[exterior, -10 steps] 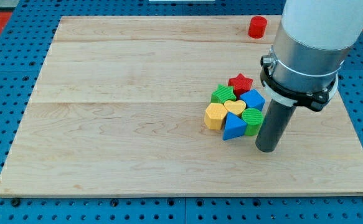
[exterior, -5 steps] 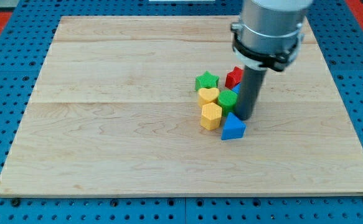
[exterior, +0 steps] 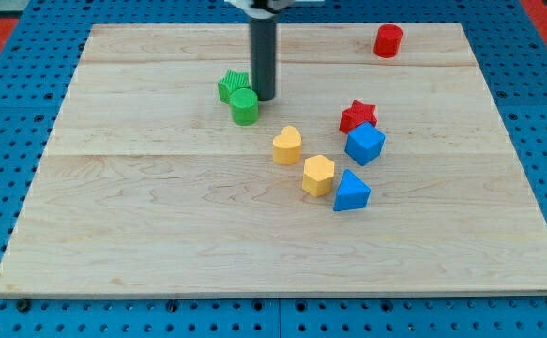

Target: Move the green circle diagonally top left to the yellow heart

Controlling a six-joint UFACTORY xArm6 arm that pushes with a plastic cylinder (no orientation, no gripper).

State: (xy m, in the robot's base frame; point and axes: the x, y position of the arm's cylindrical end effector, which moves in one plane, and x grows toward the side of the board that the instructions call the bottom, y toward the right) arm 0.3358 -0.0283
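Green star [exterior: 229, 85] crowding green circle [exterior: 245, 106] on the view's left, yellow heart [exterior: 287, 145] standing apart

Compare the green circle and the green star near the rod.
The green circle is a round cylinder; the green star has points. The circle lies nearer the view's bottom, beside my tip; the star lies toward the view's top left, behind the circle. Both are green, touch each other, and sit near the yellow heart.

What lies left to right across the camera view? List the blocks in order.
green star → green circle → yellow heart → yellow hexagon → red cylinder. The red star, blue cube and blue triangle overlap, so they are omitted.
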